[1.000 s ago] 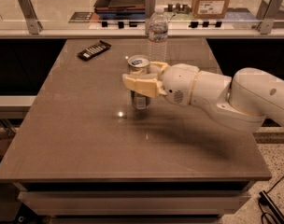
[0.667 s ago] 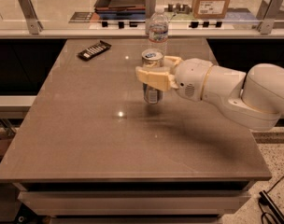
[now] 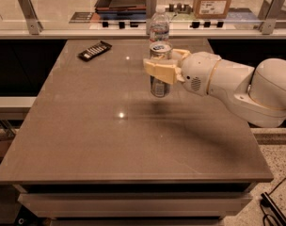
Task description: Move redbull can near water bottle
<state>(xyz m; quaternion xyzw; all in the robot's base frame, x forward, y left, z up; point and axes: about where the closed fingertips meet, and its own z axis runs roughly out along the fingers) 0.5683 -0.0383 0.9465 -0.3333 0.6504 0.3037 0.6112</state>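
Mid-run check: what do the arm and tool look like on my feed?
The tool, at the redbull can near the table's far edge, has blocky cream-yellow fingers. Behind it is a rounded white wrist with a small dotted grille and an orange ring, then a bulky white arm.

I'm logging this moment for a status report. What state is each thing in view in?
redbull can: upright, gripped around its upper half.
gripper: shut on the redbull can, over the far middle of the table.
water bottle: upright, capped, right behind the can at the far edge.
black snack bar: lying flat, far left, untouched.
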